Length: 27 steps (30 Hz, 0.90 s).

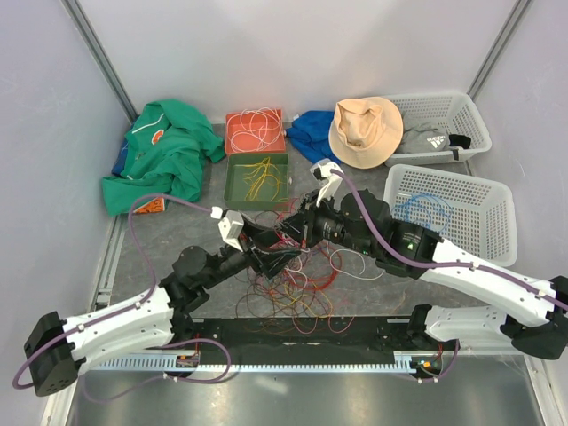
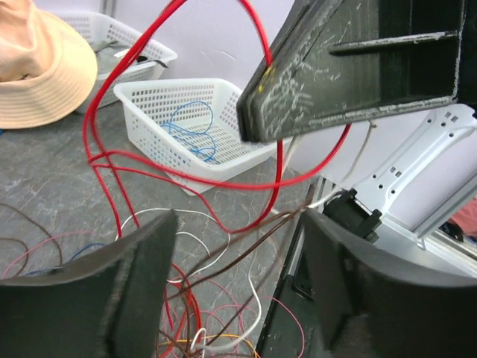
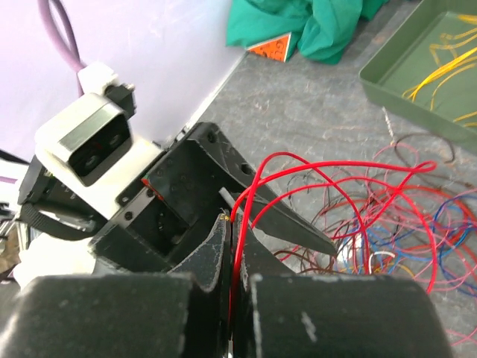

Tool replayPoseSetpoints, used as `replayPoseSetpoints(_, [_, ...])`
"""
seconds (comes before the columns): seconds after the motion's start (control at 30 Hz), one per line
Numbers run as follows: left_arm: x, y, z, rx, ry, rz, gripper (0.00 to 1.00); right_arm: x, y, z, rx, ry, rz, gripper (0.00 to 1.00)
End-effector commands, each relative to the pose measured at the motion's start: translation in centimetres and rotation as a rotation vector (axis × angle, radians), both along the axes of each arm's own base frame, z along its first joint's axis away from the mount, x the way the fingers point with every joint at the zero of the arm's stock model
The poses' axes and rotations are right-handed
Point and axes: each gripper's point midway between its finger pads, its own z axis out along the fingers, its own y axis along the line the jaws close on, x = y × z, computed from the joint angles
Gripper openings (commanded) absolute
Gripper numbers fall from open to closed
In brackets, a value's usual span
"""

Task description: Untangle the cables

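The cables (image 1: pixel 297 288) lie in a loose tangle of red, brown, orange, white and blue strands on the grey table in front of both arms. My right gripper (image 3: pixel 237 220) is shut on a red cable (image 3: pixel 335 171), pinched upright between its pads. That cable loops away over the pile. My left gripper (image 2: pixel 238 276) is open just beside the right one (image 1: pixel 297 229). Brown cables (image 2: pixel 246 239) and a white cable (image 2: pixel 257 298) run through its gap without being pinched. The red cable (image 2: pixel 104 97) arcs above it, hanging from the right fingers (image 2: pixel 343 74).
An orange tray (image 1: pixel 232 142) with white wire and a green tray (image 1: pixel 232 182) with yellow wire sit behind the pile. A white basket (image 1: pixel 461 191) holds a blue wire; another basket (image 1: pixel 461 111), a hat (image 1: pixel 366 130), green cloth (image 1: pixel 164 155) and blue cloth (image 1: pixel 311 133) line the back.
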Motion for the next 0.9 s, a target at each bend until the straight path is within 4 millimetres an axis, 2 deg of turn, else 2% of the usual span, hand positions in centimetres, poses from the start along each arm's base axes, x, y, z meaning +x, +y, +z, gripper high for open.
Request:
replayPoseSetpoints(0.0, [-0.6, -1.3, 3.4, -0.088, -0.082, -0.069, 0.64, -1.1, 0.4, 1.1, 0.068, 0.016, 0.044, 0.00])
replayPoseSetpoints(0.03, [-1.1, -1.6, 3.7, -0.101, -0.082, -0.103, 0.53, -1.1, 0.3, 1.0, 0.066, 0.019, 0.041, 0.00])
replayPoseSetpoints(0.1, [-1.5, -1.9, 3.9, -0.103, -0.078, -0.129, 0.38, -1.1, 0.3, 0.3, 0.048, 0.025, 0.041, 0.00])
replayPoseSetpoints(0.13, [-1.7, -1.9, 3.8, -0.107, -0.067, -0.142, 0.17, -1.0, 0.1, 0.2, 0.040, 0.023, 0.036, 0.00])
replayPoseSetpoints(0.17, [-1.8, -1.8, 4.0, -0.115, -0.062, -0.145, 0.05, -1.0, 0.0, 0.1, 0.033, 0.020, 0.034, 0.02])
replayPoseSetpoints(0.2, [-2.1, -1.4, 4.1, -0.131, -0.054, -0.149, 0.02, -0.7, -0.4, -0.5, 0.004, 0.008, 0.016, 0.12])
replayPoseSetpoints(0.23, [-2.2, -1.2, 4.0, -0.136, -0.047, -0.147, 0.02, -0.5, -0.7, -0.6, -0.012, -0.001, 0.005, 0.28])
replayPoseSetpoints(0.27, [-2.3, -0.9, 3.3, -0.131, -0.030, -0.143, 0.02, -0.2, -1.4, -1.4, -0.056, 0.001, -0.019, 0.53])
replayPoseSetpoints(0.33, [-2.6, 0.1, 3.5, -0.163, 0.003, -0.125, 0.02, 1.1, -3.0, -1.3, -0.106, -0.040, -0.109, 0.68])
replayPoseSetpoints(0.37, [-2.7, 0.5, 2.7, -0.160, 0.022, -0.118, 0.02, 1.4, -4.0, -1.9, -0.148, -0.043, -0.142, 0.78])
replayPoseSetpoints(0.43, [-2.9, 1.7, 2.9, -0.193, 0.043, -0.098, 0.02, 2.6, -6.2, -1.5, -0.182, -0.087, -0.243, 0.87])
replayPoseSetpoints(0.47, [-2.9, 1.9, 1.9, -0.175, 0.068, -0.090, 0.02, 2.8, -7.2, -1.7, -0.205, -0.095, -0.277, 0.90])
replayPoseSetpoints(0.53, [-2.9, 2.6, 1.6, -0.176, 0.087, -0.065, 0.02, 3.5, -9.6, -1.6, -0.219, -0.130, -0.370, 0.91])
replayPoseSetpoints(0.57, [-3.0, 3.0, 1.1, -0.168, 0.095, -0.057, 0.02, 3.6, -10.3, -2.2, -0.236, -0.139, -0.393, 0.91])
replayPoseSetpoints(0.6, [-2.8, 3.4, 1.0, -0.170, 0.101, -0.036, 0.02, 3.5, -11.4, -1.4, -0.208, -0.155, -0.414, 0.91])
replayPoseSetpoints(0.67, [-2.9, 3.9, 1.0, -0.171, 0.103, -0.024, 0.02, 3.1, -11.8, -1.5, -0.185, -0.176, -0.401, 0.88])
replayPoseSetpoints(0.7, [-2.7, 4.1, 0.5, -0.155, 0.118, -0.010, 0.02, 2.6, -12.2, -0.8, -0.143, -0.190, -0.385, 0.85])
replayPoseSetpoints(0.87, [-2.8, 4.2, -0.3, -0.143, 0.138, -0.004, 0.02, 0.0, -9.1, -0.6, -0.056, -0.188, -0.169, 0.65])
